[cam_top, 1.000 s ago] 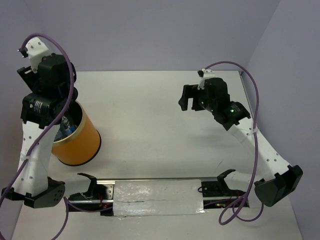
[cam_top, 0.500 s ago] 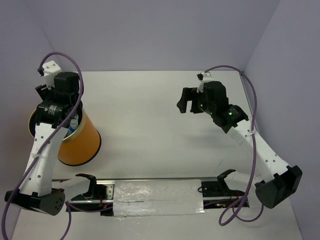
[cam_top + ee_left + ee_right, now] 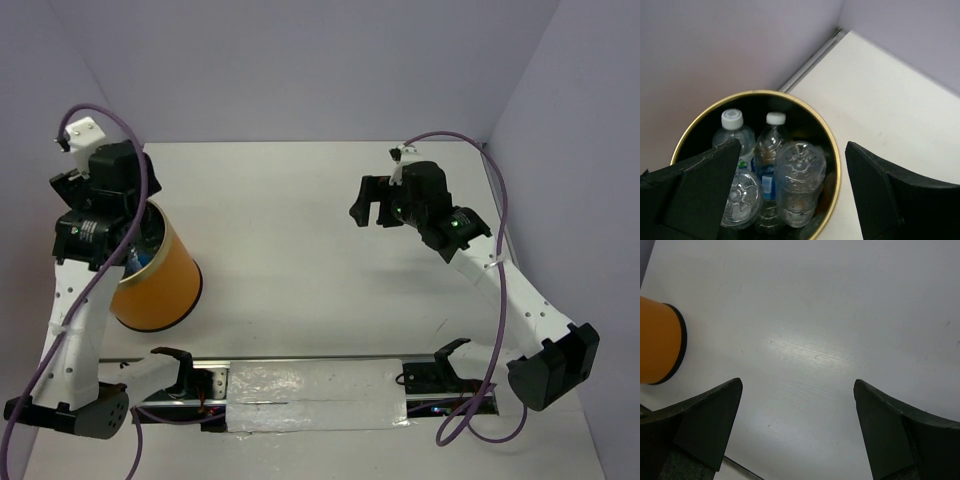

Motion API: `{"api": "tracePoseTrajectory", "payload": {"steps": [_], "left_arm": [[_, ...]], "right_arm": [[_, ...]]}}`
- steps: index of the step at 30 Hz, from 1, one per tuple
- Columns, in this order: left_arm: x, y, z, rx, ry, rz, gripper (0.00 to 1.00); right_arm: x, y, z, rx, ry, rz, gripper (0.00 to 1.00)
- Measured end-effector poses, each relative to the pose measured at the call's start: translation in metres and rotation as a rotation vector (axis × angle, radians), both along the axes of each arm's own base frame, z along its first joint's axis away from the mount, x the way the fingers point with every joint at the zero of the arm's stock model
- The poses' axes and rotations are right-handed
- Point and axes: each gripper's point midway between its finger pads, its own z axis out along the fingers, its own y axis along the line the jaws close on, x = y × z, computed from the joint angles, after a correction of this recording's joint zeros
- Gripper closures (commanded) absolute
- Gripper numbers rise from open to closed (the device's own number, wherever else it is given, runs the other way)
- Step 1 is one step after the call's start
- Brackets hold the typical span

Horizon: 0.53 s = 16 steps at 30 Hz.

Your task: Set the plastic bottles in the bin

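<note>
Over the bin (image 3: 760, 92) at the left edge of the bench (image 3: 300, 230), the left gripper (image 3: 792, 144) has just opened empty, plastic bottles (image 3: 800, 167) lying inside; right gripper (image 3: 797, 384) open too, task likely done

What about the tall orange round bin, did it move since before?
No. The tall orange cylindrical bin stays put, same spot behind the silver taped rail.

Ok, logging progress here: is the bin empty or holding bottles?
Not empty: the left wrist view shows several clear bottles packed together inside the bin.
</note>
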Motion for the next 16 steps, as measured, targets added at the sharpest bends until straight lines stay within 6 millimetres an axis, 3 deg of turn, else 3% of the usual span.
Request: {"api": "tracePoseTrajectory", "payload": {"steps": [4,9,12,16], "left_arm": [[0.0,-0.015,0.056,-0.049,-0.17,-0.118,0.01],[0.002,-0.056,0.092,-0.107,-0.281,-0.392,0.01],[0.011,-0.073,0.1,-0.116,-0.278,-0.489,0.01],[0.029,-0.09,0.084,-0.142,-0.22,-0.566,0.01]], "right_arm": [[0.009,-0.016,0.001,-0.027,-0.017,-0.109,0.0],[0.013,-0.046,0.001,-0.102,-0.033,-0.253,0.0],[0.011,-0.06,-0.003,-0.148,-0.021,-0.312,0.0],[0.006,-0.077,-0.011,-0.203,0.007,-0.38,0.0]]}}
